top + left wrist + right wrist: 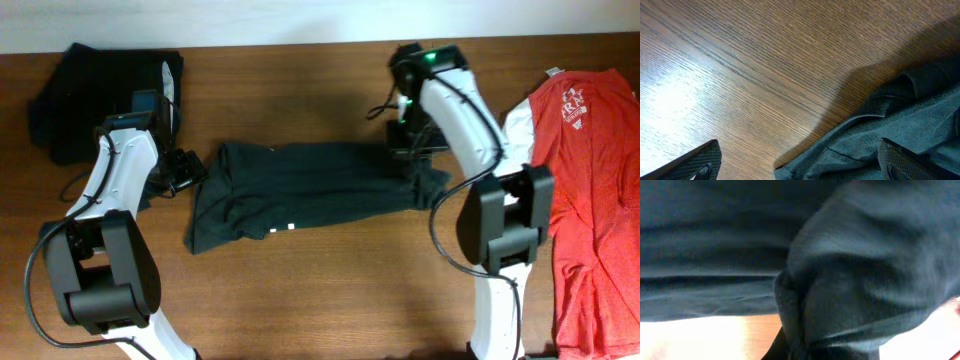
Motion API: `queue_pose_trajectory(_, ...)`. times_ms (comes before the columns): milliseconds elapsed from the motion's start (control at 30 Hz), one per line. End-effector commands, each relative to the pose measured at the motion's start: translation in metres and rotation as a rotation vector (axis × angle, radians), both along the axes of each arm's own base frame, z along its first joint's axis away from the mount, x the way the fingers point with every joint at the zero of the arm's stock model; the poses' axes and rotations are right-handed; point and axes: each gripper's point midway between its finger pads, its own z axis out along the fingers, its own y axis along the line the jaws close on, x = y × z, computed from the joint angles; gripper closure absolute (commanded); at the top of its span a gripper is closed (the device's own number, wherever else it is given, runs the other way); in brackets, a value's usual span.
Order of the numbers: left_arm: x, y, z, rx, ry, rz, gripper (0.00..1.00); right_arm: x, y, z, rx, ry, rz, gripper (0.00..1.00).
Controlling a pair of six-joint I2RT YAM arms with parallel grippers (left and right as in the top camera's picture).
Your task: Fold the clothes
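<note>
**Slack hem on the left, closed grip on the right**

Behind and outside the left gripper (185, 172) lay the black garment (95, 85), heaped and well clear of the work. The left gripper stood open low over the table (300, 300). One finger was over bare wood and the other over the rumpled end of the trousers (310, 195), whose edge ran between them. If it closed there, it would likely take one loose layer, and the fold would drag crooked. It might also nip only the hem and lose it.

The trousers stretched from that hand across to the right gripper (408, 150) (a little white lettering showed on the near edge). At the right hand, the wrist view was filled with blurred, bunched dark cloth. The bunching suggested a pinch, and the jaws were shut. A weak hold would slip once either arm pulled.

Just outside the right arm lay the red T-shirt (590, 180), which a wide swing could snag.

No container was in view.
</note>
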Motion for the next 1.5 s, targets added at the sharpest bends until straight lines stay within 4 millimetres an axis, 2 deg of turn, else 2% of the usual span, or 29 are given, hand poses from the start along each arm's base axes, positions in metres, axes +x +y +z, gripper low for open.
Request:
queue_pose_trajectory(0, -0.001, 0.001, -0.001, 0.006, 0.004, 0.005, 0.01, 0.0, 0.029, 0.014, 0.012, -0.063, 0.041, 0.87)
queue_pose_trajectory(33, -0.001, 0.001, -0.001, 0.006, 0.004, 0.005, 0.01, -0.002, 0.037, 0.013, 0.026, -0.058, 0.05, 0.85)
queue_pose_trajectory(67, -0.001, 0.001, -0.001, 0.004, 0.004, 0.005, 0.01, -0.005, 0.049, 0.009, 0.043, -0.05, 0.067, 0.73)
queue_pose_trajectory(100, -0.001, 0.001, -0.001, 0.004, 0.004, 0.005, 0.01, -0.006, 0.056, 0.008, 0.045, -0.051, 0.08, 0.51)
queue_pose_trajectory(167, -0.001, 0.001, -0.001, 0.004, 0.004, 0.005, 0.01, -0.005, 0.075, 0.008, 0.108, -0.062, 0.097, 0.5)
queue_pose_trajectory(233, -0.001, 0.001, -0.001, 0.004, 0.003, 0.006, 0.01, -0.003, 0.077, 0.016, 0.135, -0.07, 0.118, 0.49)
queue_pose_trajectory(267, -0.001, 0.001, -0.001, 0.004, 0.004, 0.005, 0.01, -0.001, 0.067, 0.024, 0.102, -0.076, 0.109, 0.49)
queue_pose_trajectory(300, -0.001, 0.001, -0.001, 0.004, 0.004, 0.005, 0.01, 0.003, 0.047, 0.034, 0.047, -0.09, 0.086, 0.45)
queue_pose_trajectory(333, -0.001, 0.001, -0.001, 0.004, 0.004, 0.005, 0.01, 0.006, 0.025, 0.039, 0.017, -0.086, 0.045, 0.32)
queue_pose_trajectory(367, -0.001, 0.001, -0.001, 0.004, 0.003, 0.005, 0.01, 0.004, 0.006, 0.036, 0.017, -0.052, 0.045, 0.26)
queue_pose_trajectory(400, -0.001, 0.001, -0.001, 0.003, 0.004, 0.005, 0.01, 0.001, 0.006, 0.03, 0.058, -0.023, 0.064, 0.26)
queue_pose_trajectory(500, -0.001, 0.0, -0.001, 0.004, 0.004, 0.004, 0.01, -0.003, 0.026, -0.004, 0.125, 0.001, 0.15, 0.24)
queue_pose_trajectory(567, -0.001, 0.0, -0.002, 0.003, 0.004, 0.004, 0.01, -0.011, 0.048, -0.037, 0.141, -0.002, 0.277, 0.24)
queue_pose_trajectory(600, -0.001, 0.001, -0.001, 0.004, 0.003, 0.005, 0.01, -0.013, 0.056, -0.046, 0.143, -0.008, 0.301, 0.24)
queue_pose_trajectory(700, -0.001, 0.001, -0.002, 0.003, 0.004, 0.005, 0.01, -0.013, 0.074, -0.057, 0.152, -0.043, 0.343, 0.24)
queue_pose_trajectory(767, -0.001, 0.001, -0.002, 0.004, 0.004, 0.006, 0.01, -0.014, 0.078, -0.064, 0.154, -0.048, 0.349, 0.29)
queue_pose_trajectory(800, -0.001, 0.001, -0.002, 0.004, 0.004, 0.005, 0.01, -0.015, 0.081, -0.069, 0.154, -0.053, 0.348, 0.4)
queue_pose_trajectory(867, -0.001, 0.001, -0.002, 0.003, 0.004, 0.005, 0.01, -0.009, 0.086, -0.07, 0.159, -0.082, 0.327, 0.75)
queue_pose_trajectory(900, -0.001, 0.001, -0.002, 0.004, 0.004, 0.005, 0.01, -0.005, 0.087, -0.07, 0.16, -0.098, 0.299, 0.88)
queue_pose_trajectory(933, -0.001, 0.001, -0.001, 0.004, 0.004, 0.005, 0.01, -0.001, 0.087, -0.067, 0.16, -0.11, 0.282, 0.96)
queue_pose_trajectory(1067, -0.001, 0.001, -0.002, 0.004, 0.004, 0.005, 0.01, 0.021, 0.096, -0.029, 0.179, -0.18, 0.188, 0.96)
queue_pose_trajectory(1167, -0.001, 0.001, -0.002, 0.004, 0.004, 0.005, 0.01, 0.023, 0.098, -0.027, 0.184, -0.187, 0.119, 0.96)
queue_pose_trajectory(1233, -0.001, 0.001, -0.002, 0.004, 0.004, 0.005, 0.01, 0.024, 0.112, -0.024, 0.254, -0.19, 0.115, 0.96)
queue_pose_trajectory(1333, -0.001, 0.001, -0.002, 0.004, 0.004, 0.005, 0.01, 0.014, 0.134, -0.026, 0.263, -0.186, 0.166, 0.96)
queue_pose_trajectory(1367, -0.001, 0.001, -0.002, 0.004, 0.004, 0.005, 0.01, 0.009, 0.14, -0.027, 0.26, -0.182, 0.184, 0.92)
queue_pose_trajectory(1400, -0.002, 0.001, -0.002, 0.004, 0.005, 0.005, 0.01, 0.005, 0.147, -0.027, 0.261, -0.18, 0.199, 0.62)
queue_pose_trajectory(1433, -0.001, 0.001, -0.001, 0.004, 0.004, 0.005, 0.01, 0.002, 0.148, -0.026, 0.259, -0.172, 0.204, 0.52)
queue_pose_trajectory(1467, -0.002, 0.001, -0.002, 0.004, 0.005, 0.005, 0.01, 0.0, 0.143, -0.021, 0.25, -0.155, 0.195, 0.5)
